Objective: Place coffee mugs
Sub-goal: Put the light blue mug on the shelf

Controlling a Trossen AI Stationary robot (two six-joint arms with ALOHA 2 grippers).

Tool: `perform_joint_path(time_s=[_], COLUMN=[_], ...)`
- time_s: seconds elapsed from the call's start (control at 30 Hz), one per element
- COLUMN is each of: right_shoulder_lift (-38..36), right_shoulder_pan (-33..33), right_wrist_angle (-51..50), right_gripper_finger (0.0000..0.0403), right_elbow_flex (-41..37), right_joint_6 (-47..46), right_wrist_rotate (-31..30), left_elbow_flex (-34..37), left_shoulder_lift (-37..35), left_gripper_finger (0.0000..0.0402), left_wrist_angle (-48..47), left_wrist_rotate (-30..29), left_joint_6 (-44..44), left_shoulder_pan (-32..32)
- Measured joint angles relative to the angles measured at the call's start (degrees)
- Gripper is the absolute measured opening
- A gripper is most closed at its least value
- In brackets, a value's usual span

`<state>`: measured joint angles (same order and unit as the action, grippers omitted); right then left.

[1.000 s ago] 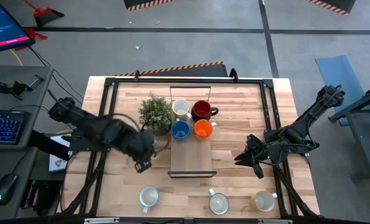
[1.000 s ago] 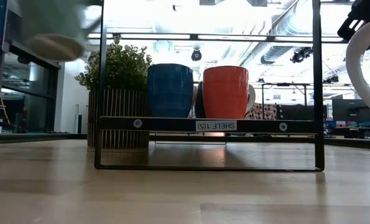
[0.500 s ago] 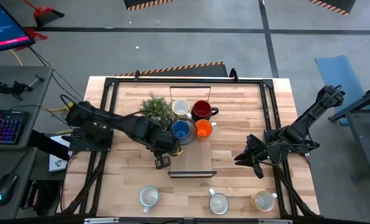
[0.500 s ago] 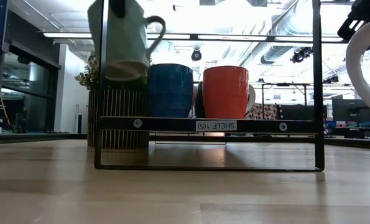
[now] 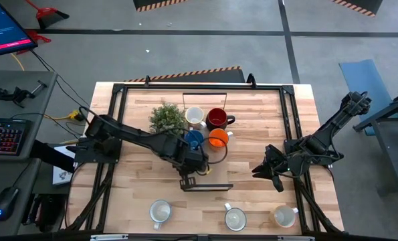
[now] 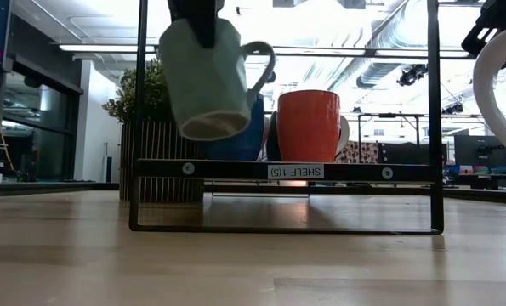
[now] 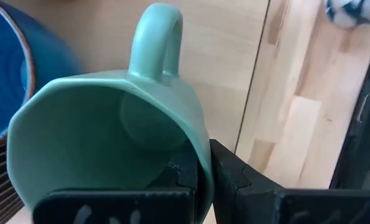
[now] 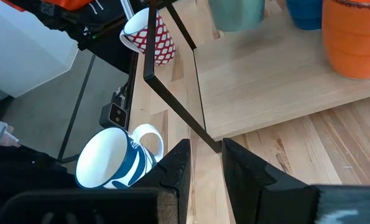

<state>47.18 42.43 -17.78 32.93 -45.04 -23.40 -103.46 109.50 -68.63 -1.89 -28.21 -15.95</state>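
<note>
My left gripper [image 5: 194, 162] hangs over the black-framed wooden shelf [image 5: 205, 175] and is shut on a teal green mug [image 6: 210, 81], just in front of the blue mug [image 5: 194, 138]. Behind it on the shelf board stand the orange mug [image 6: 309, 124], the dark red mug [image 5: 217, 119] and a white mug [image 5: 194, 116], all on their bases. Three more white mugs [image 5: 235, 217] stand along the table's near edge. My right gripper [image 5: 264, 171] waits open, well above the table to the right of the shelf. My left gripper pinches the teal mug's wall at the rim [image 7: 199, 163], a quarter of the way round from the handle [image 7: 155, 37], with one finger inside the mug and one finger [image 7: 234, 177] outside. The fingers come from above, pointing down. The mug hangs below them, tilted, its base [image 6: 208, 127] clear above the shelf board.
A potted green plant [image 5: 167, 120] stands at the shelf's far left corner, next to the blue mug. A black frame [image 5: 118, 100] runs around the table. Bare wood lies between the shelf and the near row of mugs. Two of the mugs in the near row are patterned.
My left gripper has carried the teal mug from the table's left part rightward and down, past the plant, to a spot over the shelf in front of the blue mug. The mug has stayed in its hold and now hangs tilted, handle toward the right.
</note>
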Motion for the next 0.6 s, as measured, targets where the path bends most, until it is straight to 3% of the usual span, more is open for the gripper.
perform_joint_path(time_s=[0.6], right_shoulder_lift=[0.0], right_shoulder_pan=[0.0], right_wrist_angle=[0.0], right_gripper_finger=[0.0073], right_elbow_flex=[0.0], right_joint_6=[0.0], right_wrist_rotate=[0.0], left_elbow_flex=[0.0], left_shoulder_lift=[3.7], left_gripper_finger=[0.0004], left_wrist_angle=[2.6], left_wrist_rotate=[0.0], left_joint_6=[2.3], left_shoulder_pan=[-0.3])
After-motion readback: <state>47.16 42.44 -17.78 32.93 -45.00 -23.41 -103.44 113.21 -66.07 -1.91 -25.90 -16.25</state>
